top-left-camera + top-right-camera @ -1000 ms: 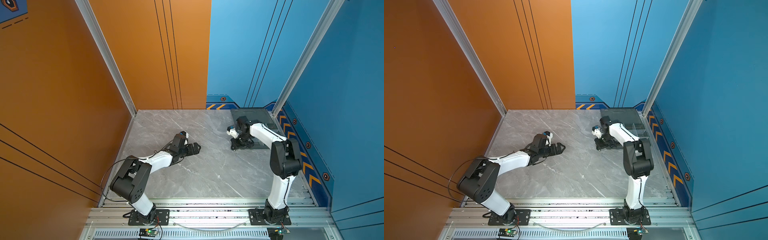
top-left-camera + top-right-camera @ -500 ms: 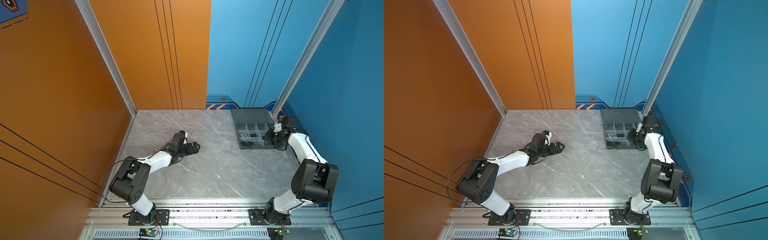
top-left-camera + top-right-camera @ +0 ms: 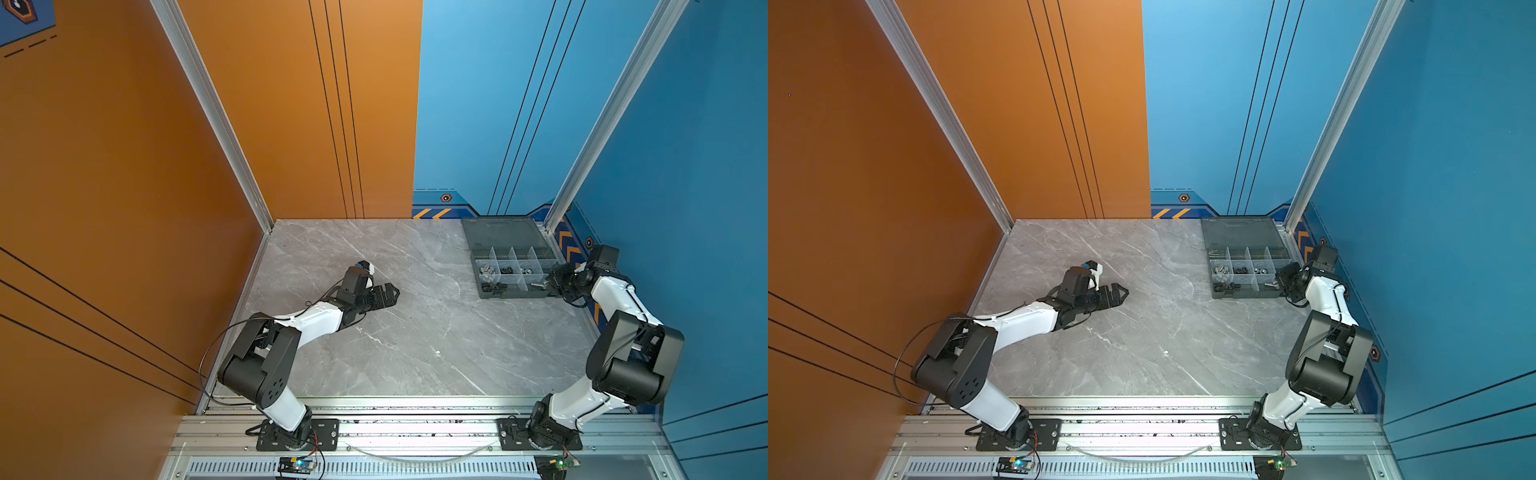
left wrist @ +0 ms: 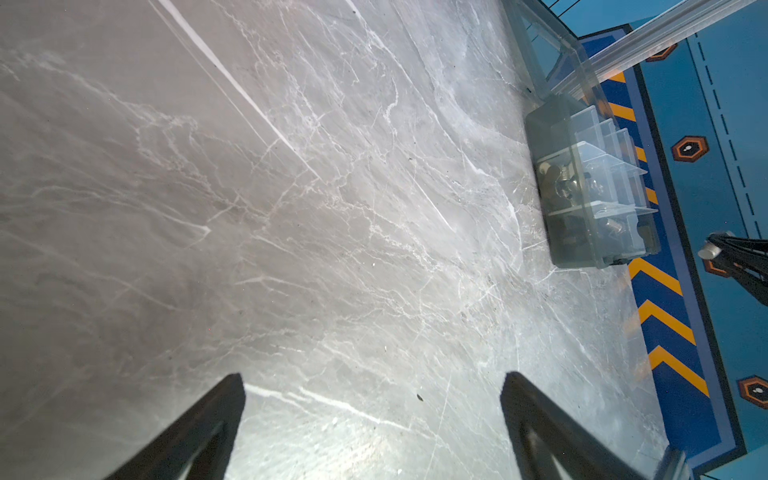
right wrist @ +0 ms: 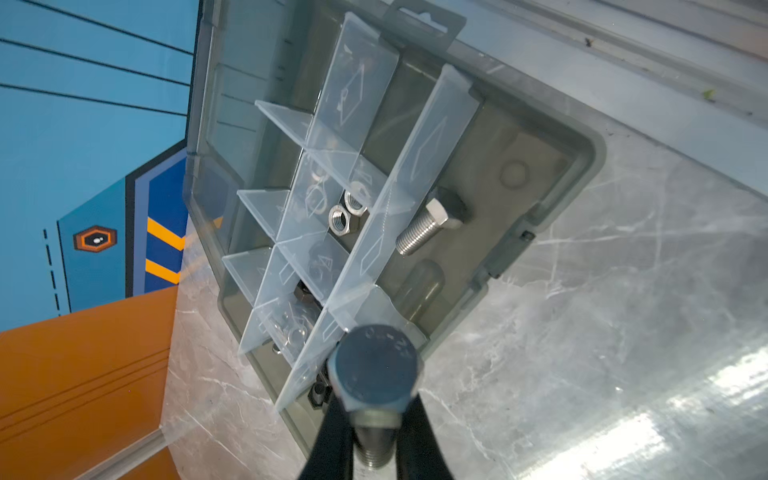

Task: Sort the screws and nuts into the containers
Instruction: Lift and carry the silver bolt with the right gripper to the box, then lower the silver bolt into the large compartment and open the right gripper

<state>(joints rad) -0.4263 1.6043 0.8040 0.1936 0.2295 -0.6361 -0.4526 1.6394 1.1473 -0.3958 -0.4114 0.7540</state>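
Right wrist view, screw (image 5: 376,374): silver hex bolt, held by its shank, head at the near right corner of the organizer box (image 3: 515,294).
Box: stood open at the tabletop's (image 3: 415,332) far right corner; second screw (image 5: 428,224) lay in one compartment, nuts (image 5: 347,212) in the next.
Risk: dropped from there, it might have struck a divider (image 5: 432,137) or wall and bounced among the nuts or outside.
Right gripper (image 5: 374,432): nearly closed, pinching the shank.
Left gripper (image 4: 372,380): spread wide, empty, low over the tabletop toward its left edge.

Orange wall (image 3: 124,166), blue wall (image 3: 685,124), grey marbled floor (image 3: 415,353), aluminium rails (image 3: 415,428).
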